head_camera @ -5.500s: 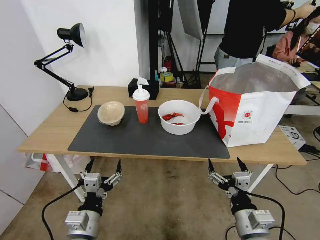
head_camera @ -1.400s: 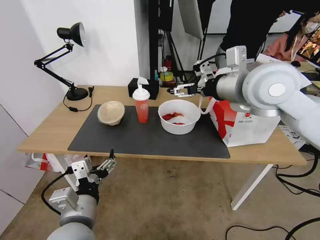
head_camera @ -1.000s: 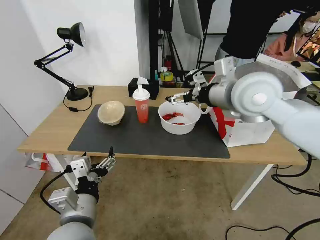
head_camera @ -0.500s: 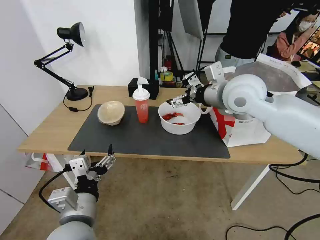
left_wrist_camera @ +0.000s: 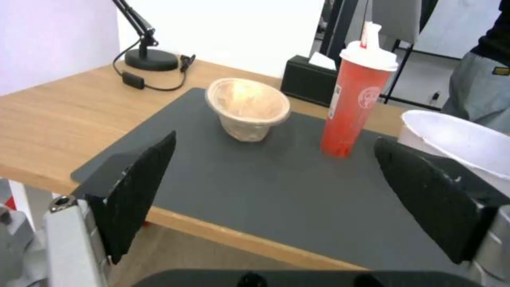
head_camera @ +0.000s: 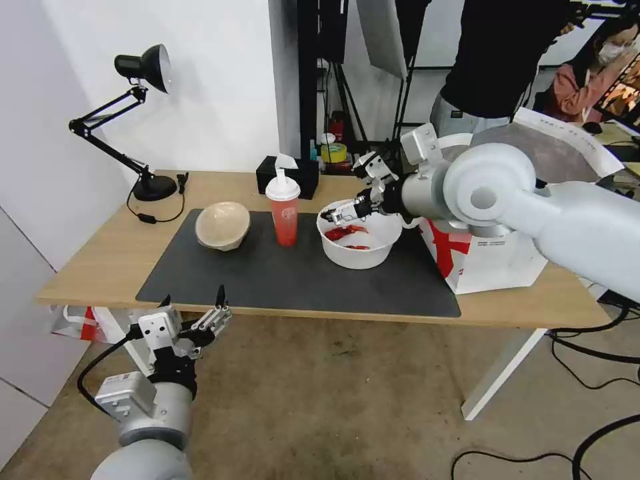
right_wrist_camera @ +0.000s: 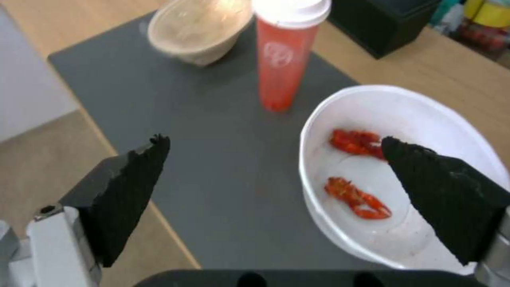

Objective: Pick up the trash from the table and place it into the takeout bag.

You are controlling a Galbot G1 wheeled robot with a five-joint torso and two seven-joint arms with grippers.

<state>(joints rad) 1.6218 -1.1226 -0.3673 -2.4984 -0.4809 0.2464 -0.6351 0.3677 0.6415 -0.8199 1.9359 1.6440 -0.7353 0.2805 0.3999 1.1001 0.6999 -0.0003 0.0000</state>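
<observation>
Head view: right gripper (head_camera: 331, 215), jaws spread, over white bowl (head_camera: 360, 235) rim.

Red cup (head_camera: 283, 212) just beside white bowl (head_camera: 360, 241).

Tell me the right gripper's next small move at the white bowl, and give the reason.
Probably lower a little and close on the rim. The right gripper hangs open at the near-left rim of the white bowl, one finger over the inside by the red scraps, the other outside over the mat. The rim lies between them, ungripped. The left gripper waits open at the front table edge.
</observation>
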